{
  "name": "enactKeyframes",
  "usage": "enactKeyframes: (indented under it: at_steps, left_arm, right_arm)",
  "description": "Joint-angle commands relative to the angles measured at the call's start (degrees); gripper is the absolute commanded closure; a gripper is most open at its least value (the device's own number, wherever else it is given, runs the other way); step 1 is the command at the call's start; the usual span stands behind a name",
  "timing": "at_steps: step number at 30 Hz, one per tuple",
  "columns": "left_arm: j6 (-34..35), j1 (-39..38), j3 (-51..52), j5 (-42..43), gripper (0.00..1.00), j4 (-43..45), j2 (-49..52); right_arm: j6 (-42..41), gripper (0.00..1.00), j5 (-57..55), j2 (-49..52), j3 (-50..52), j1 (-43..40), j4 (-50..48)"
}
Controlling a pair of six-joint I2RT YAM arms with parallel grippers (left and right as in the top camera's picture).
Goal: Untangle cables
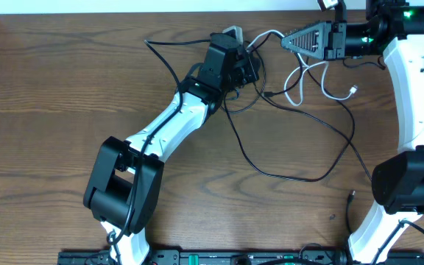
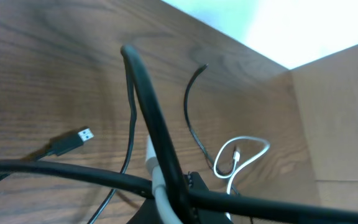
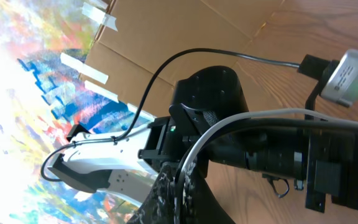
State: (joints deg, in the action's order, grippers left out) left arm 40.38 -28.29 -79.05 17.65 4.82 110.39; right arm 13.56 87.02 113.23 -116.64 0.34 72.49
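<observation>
Black cables (image 1: pixel 285 177) and a white cable (image 1: pixel 297 82) lie tangled at the back middle of the wooden table. My left gripper (image 1: pixel 247 68) is shut in the knot. In the left wrist view its jaws (image 2: pixel 179 205) pinch a thick black cable (image 2: pixel 148 93) and the white cable (image 2: pixel 157 186) where they cross. My right gripper (image 1: pixel 285 42) points left, close to the left one, shut on nothing; the white cable (image 3: pixel 247 118) runs past its fingertips (image 3: pixel 182 186). A white loop (image 2: pixel 247 146) and a black USB plug (image 2: pixel 82 135) rest on the wood.
A loose black plug end (image 1: pixel 352 196) lies near the right arm's base (image 1: pixel 407 184). A cardboard wall (image 2: pixel 334 124) stands along the table's left side. The left arm (image 1: pixel 168 125) crosses the table diagonally, and its wrist camera (image 3: pixel 350 71) sits close to my right gripper.
</observation>
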Motion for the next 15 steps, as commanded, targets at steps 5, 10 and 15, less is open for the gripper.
enactKeyframes:
  at_steps: [5,10,15]
  left_arm:
    - [-6.78,0.35,-0.04,-0.33,0.92,-7.78,-0.48]
    - [-12.61,0.35,-0.04,0.52,0.93,-14.25,-2.62]
    - [-22.53,0.35,-0.04,5.97,0.93,-19.87,-6.29]
  right_arm:
    - [-0.28,0.97,2.49,-1.90,-1.49,0.39,-2.60]
    - [-0.28,0.94,2.49,-1.90,-1.49,0.39,-3.58]
    - [-0.28,0.99,2.47,-1.90,-1.49,-0.50,-4.85]
